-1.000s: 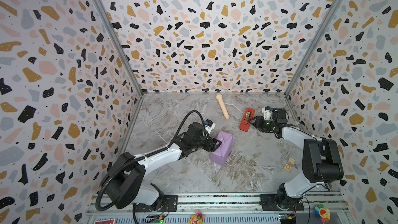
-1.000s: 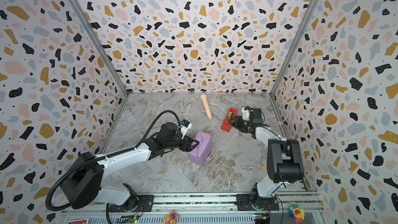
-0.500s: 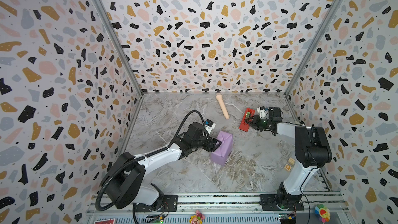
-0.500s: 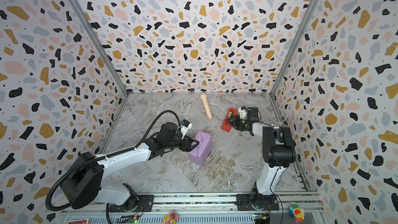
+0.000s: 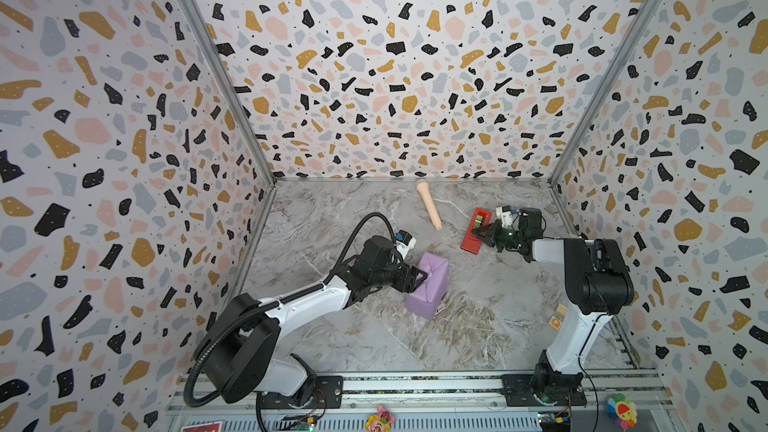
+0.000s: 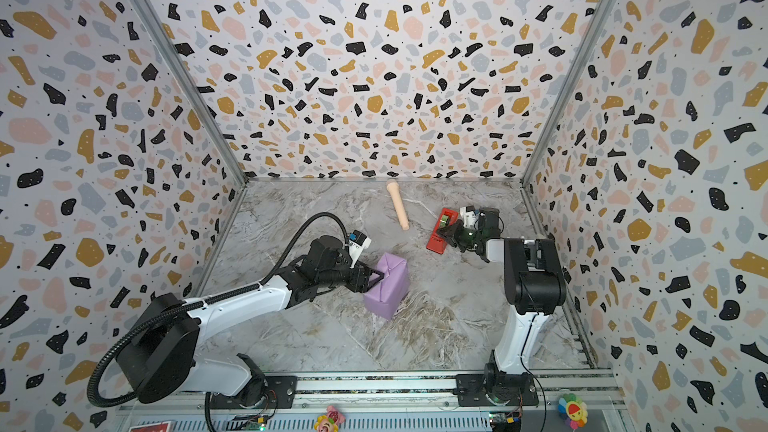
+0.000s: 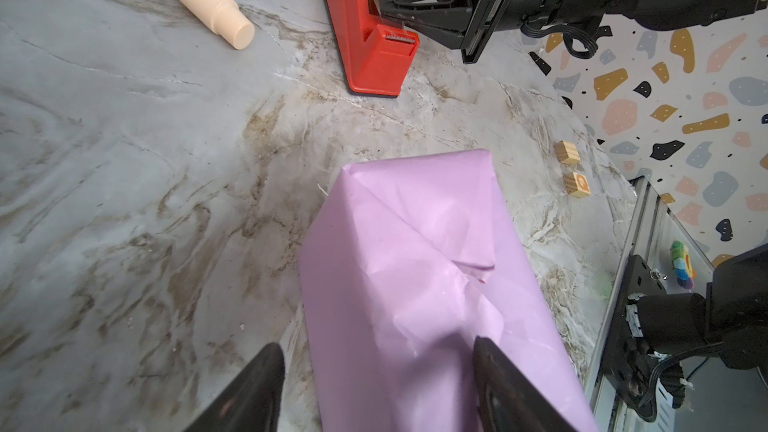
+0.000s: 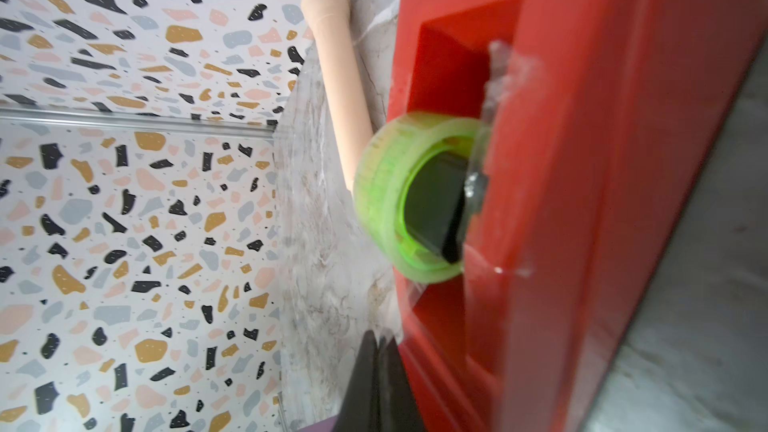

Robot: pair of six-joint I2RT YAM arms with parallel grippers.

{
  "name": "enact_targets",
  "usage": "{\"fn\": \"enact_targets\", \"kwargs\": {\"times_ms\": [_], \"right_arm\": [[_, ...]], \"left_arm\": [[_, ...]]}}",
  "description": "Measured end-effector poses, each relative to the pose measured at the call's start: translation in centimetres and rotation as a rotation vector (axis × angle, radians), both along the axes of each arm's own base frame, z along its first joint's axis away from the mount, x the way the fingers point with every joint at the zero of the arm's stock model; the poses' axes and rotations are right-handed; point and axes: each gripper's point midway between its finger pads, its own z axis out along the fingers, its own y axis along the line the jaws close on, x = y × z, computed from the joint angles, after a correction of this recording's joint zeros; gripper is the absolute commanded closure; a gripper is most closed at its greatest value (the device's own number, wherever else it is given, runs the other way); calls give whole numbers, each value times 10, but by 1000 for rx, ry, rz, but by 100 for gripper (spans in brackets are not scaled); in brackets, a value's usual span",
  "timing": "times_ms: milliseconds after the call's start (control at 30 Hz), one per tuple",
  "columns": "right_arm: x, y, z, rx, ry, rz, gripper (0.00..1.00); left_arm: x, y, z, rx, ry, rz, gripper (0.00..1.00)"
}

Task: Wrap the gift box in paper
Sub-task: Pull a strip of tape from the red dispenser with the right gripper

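On the left, our left gripper (image 5: 420, 278) reaches the end of the parcel. Its jaws stand wide apart and grip nothing. In the left wrist view one finger (image 7: 503, 384) rests on the folded paper. The other sits just beside the parcel and does not touch it. We think it presses the flap down so the flap cannot spring up.

The paper (image 5: 431, 295) is lilac and goes all round the box. We cannot see the box at all, as it is hidden inside. The parcel sits near the middle of the table (image 5: 332, 218). The end that we see is folded to a point, but the fold looks loose.

Behind it lies a toy mic (image 5: 429, 209), well apart.

Further right is the red dispenser (image 7: 374, 64) with its green roll of tape (image 8: 386, 201). Our right gripper (image 7: 384, 14) is there. Its jaws are shut tight on the clear strip of tape between the roll and the cutter. Two small blocks (image 7: 567, 153) lie near the right wall.

We judge that the wrapping is almost done and the step now is to get tape. Next we need to pull the strip out, tear it on the teeth and carry it to the flap. The left gripper must hold the fold flat until the tape sticks.
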Motion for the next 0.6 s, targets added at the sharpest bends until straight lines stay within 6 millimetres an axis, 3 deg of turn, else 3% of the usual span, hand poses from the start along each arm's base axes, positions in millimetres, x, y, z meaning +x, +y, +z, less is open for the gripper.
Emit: {"fn": "enact_targets", "kwargs": {"times_ms": [400, 600], "right_arm": [[-3, 3, 21, 153, 4, -24, 100], [-23, 7, 27, 181, -1, -8, 100]], "left_arm": [[0, 0, 0, 0, 0, -1, 29], [0, 0, 0, 0, 0, -2, 29]]}}
